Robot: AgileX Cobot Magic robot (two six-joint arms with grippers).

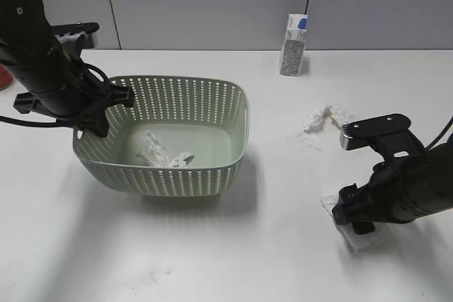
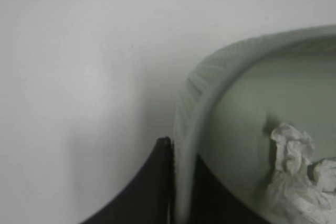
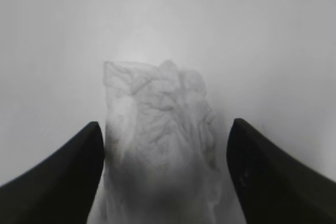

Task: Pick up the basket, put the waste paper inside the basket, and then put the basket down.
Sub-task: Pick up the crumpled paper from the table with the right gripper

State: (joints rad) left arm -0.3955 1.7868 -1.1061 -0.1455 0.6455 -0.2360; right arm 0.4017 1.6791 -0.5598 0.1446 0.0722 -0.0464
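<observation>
The sage-green basket (image 1: 177,178) is left of centre with a shadow under its right side. My left gripper (image 1: 95,114) is shut on its left rim; the left wrist view shows my fingers (image 2: 181,182) clamping the basket wall (image 2: 210,77). One crumpled waste paper (image 1: 161,153) lies inside the basket and also shows in the left wrist view (image 2: 296,177). My right gripper (image 1: 354,228) is open, low at the front right, with a flat waste paper (image 3: 157,114) between its fingers (image 3: 165,129). A twisted waste paper (image 1: 325,117) lies on the table, right of the basket.
An upright white-grey carton with a blue top (image 1: 294,44) stands at the back of the white table (image 1: 212,259). A red object (image 1: 3,76) shows at the left edge. A grey panelled wall runs behind the table.
</observation>
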